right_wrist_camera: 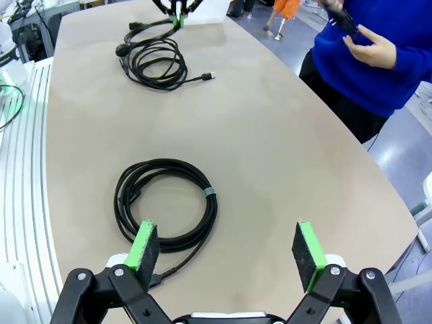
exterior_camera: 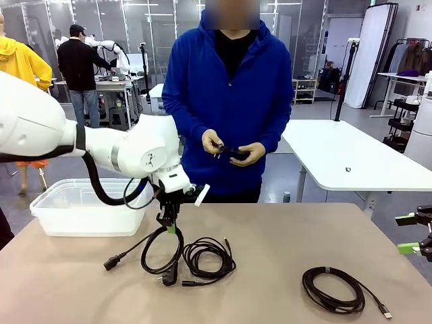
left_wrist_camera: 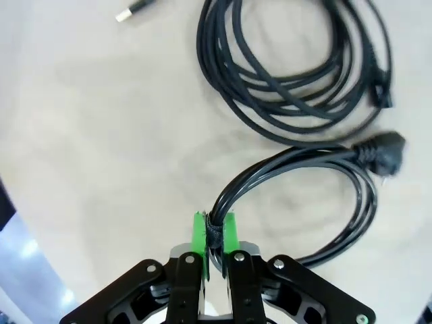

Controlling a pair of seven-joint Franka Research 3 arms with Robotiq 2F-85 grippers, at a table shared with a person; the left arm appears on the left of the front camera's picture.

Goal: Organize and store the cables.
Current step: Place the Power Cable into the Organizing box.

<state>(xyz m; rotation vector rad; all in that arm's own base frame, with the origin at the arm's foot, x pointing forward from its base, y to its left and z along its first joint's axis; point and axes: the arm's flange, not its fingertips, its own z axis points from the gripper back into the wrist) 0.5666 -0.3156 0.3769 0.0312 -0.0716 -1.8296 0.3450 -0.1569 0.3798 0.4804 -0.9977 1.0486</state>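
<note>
Left gripper (left_wrist_camera: 214, 226) clamped on tied black power cable coil (left_wrist_camera: 290, 155), loop hanging loose and rounded from it, plug farthest; right gripper (right_wrist_camera: 226, 246) jaws wide apart.

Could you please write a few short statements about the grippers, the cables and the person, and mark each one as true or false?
1. The left gripper is shut on the power cable at its tie. True.
2. The right gripper grips the coiled cable near it. False: its jaws stand open, and that cable lies free on the table.
3. Another coil lies beside the power cable. True.
4. The person's hands rest flat on the table. False: they hold a small black thing in front of the body.
</note>
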